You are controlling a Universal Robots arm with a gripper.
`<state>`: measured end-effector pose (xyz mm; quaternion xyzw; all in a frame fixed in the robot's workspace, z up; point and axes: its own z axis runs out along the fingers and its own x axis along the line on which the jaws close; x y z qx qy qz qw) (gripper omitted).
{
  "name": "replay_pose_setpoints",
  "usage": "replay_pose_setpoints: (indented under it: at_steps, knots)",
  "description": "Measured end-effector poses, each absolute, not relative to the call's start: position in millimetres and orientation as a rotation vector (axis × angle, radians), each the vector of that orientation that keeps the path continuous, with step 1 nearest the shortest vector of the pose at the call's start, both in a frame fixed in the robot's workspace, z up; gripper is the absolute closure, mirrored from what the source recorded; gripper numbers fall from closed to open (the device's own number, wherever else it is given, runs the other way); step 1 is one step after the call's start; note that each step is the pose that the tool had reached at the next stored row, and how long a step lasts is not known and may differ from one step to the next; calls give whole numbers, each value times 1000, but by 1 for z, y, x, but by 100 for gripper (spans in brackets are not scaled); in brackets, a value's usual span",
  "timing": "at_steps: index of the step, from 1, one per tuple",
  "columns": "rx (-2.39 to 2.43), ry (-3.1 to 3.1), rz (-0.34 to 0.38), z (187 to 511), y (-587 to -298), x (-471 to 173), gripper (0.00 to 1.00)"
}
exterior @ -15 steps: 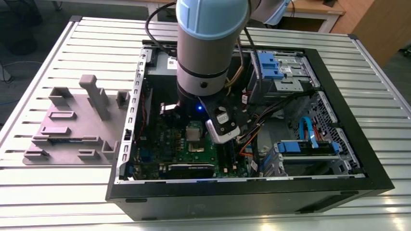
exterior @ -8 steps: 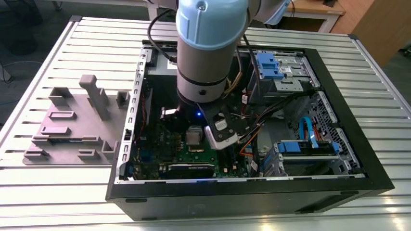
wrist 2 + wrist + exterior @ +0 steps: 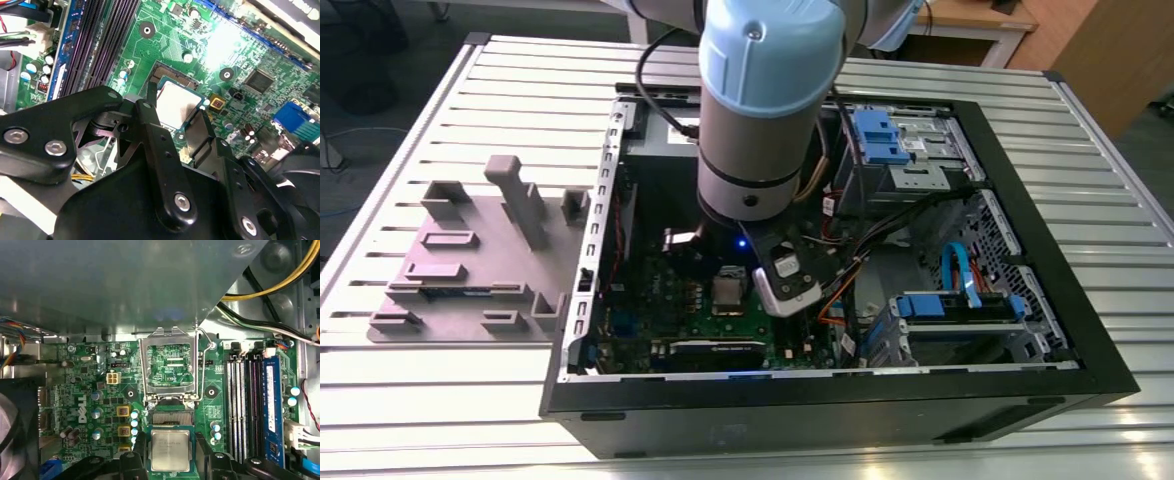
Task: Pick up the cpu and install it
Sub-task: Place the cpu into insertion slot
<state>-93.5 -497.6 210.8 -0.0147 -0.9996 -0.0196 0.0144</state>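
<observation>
Your tool [image 3: 170,461] is closed down narrow on the cpu [image 3: 170,446], clamping two opposite edges, chip flat with its metal top up; the bare socket [image 3: 168,418] lies just beyond the chip's far edge, so it's dead ahead; past that, the hinged frame [image 3: 167,364] is flipped open over the green board [image 3: 85,390].

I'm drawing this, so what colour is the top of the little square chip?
The cpu has a pale silvery-grey top, clearest in the first wrist view.
</observation>
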Motion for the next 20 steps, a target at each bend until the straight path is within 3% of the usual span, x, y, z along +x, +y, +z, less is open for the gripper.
replay_pose_setpoints:
  at_steps: [20]
  knots:
    - [-38,-3112,-61,196,-499,-91,53]
